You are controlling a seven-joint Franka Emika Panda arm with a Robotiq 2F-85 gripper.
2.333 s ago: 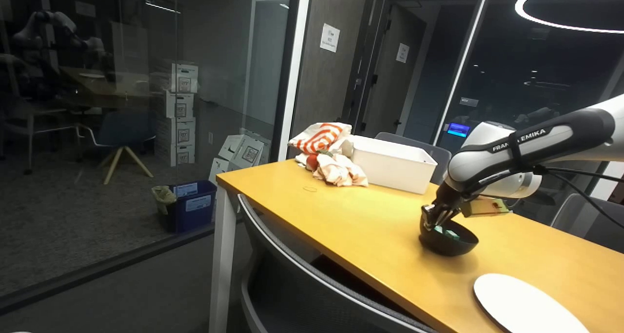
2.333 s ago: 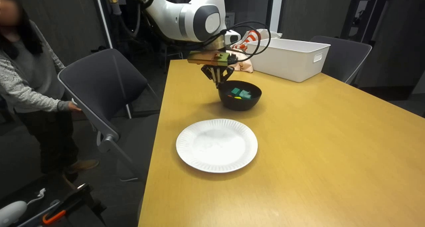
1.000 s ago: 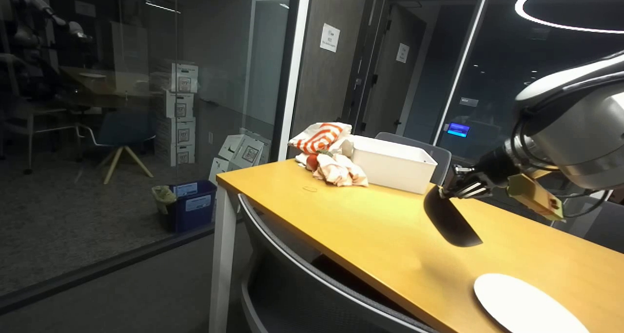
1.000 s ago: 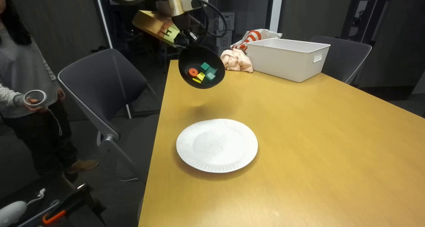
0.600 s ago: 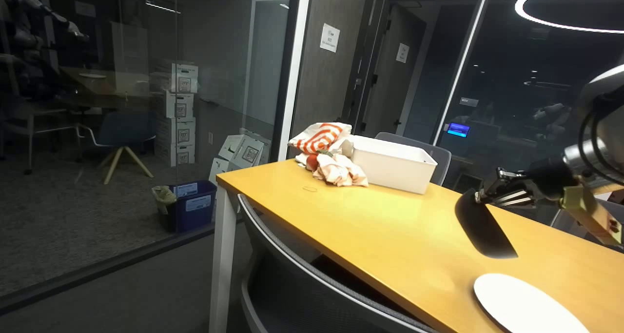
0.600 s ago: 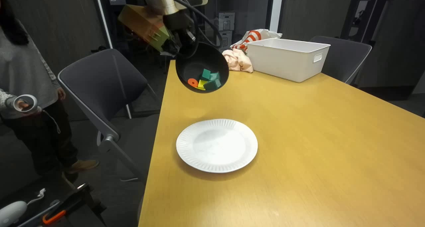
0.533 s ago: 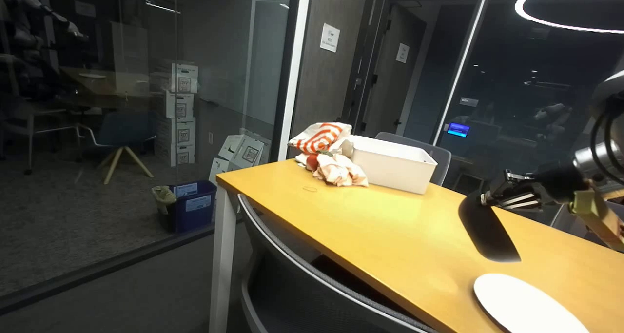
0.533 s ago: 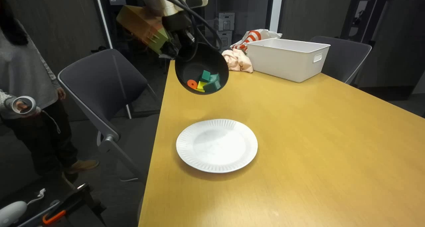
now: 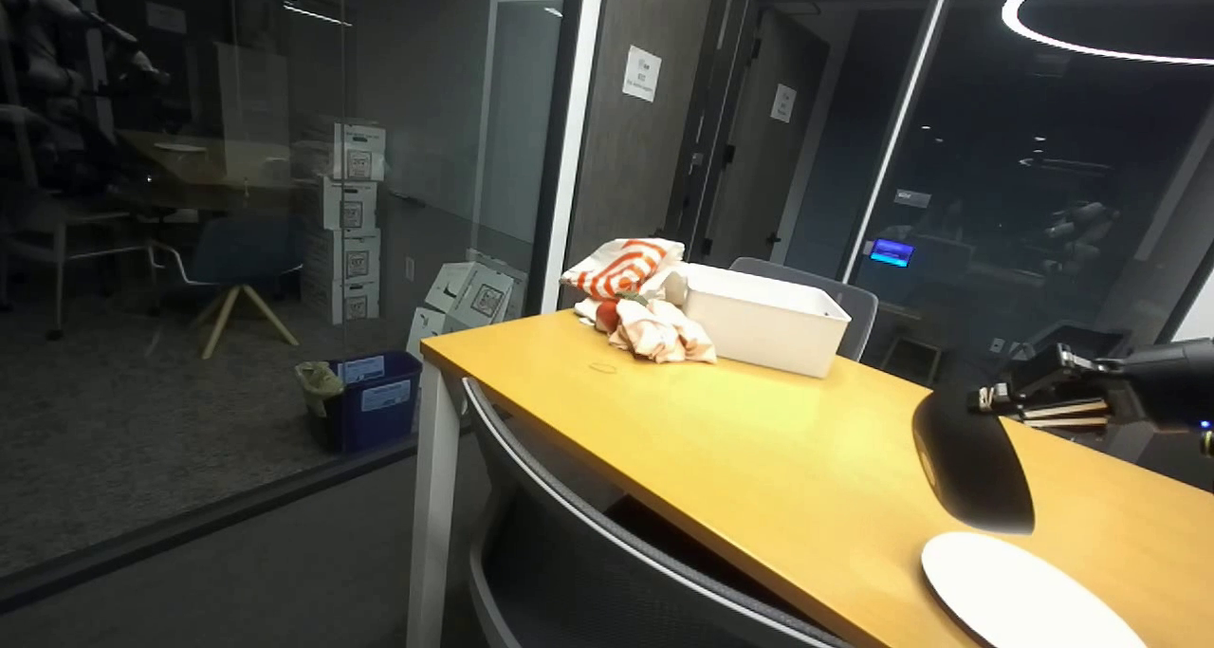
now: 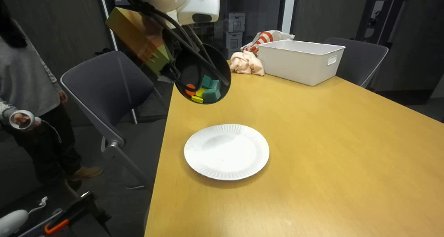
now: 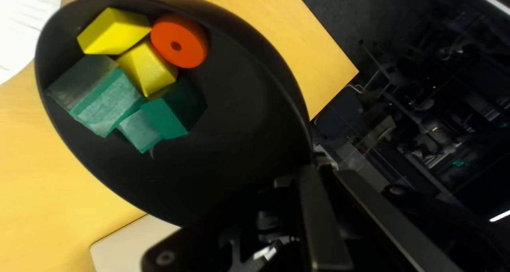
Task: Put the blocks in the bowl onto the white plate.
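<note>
The black bowl (image 9: 977, 463) is tilted in the air and also shows in an exterior view (image 10: 220, 63) and the wrist view (image 11: 239, 104). Several green blocks (image 10: 211, 94), two yellow blocks (image 11: 115, 33) and an orange round piece with a hole (image 11: 179, 41) lie gathered at the bowl's lower side. My gripper (image 9: 988, 401) is shut on the bowl's rim; in the wrist view its fingertips (image 11: 314, 166) pinch the rim. The white plate (image 10: 227, 153) lies flat and bare below the bowl, with a shadow on its far part. Cables partly cover the bowl.
A white rectangular box (image 10: 298, 63) and crumpled cloth (image 10: 247, 62) stand at the table's (image 10: 312, 143) far end. Dark chairs (image 10: 111, 81) stand along the table sides. A person (image 10: 38, 77) stands beside the table holding a controller.
The gripper took the bowl by its rim, lifted it off the table and carried it towards the plate. The bowl tilted further and the blocks slid to its lower side.
</note>
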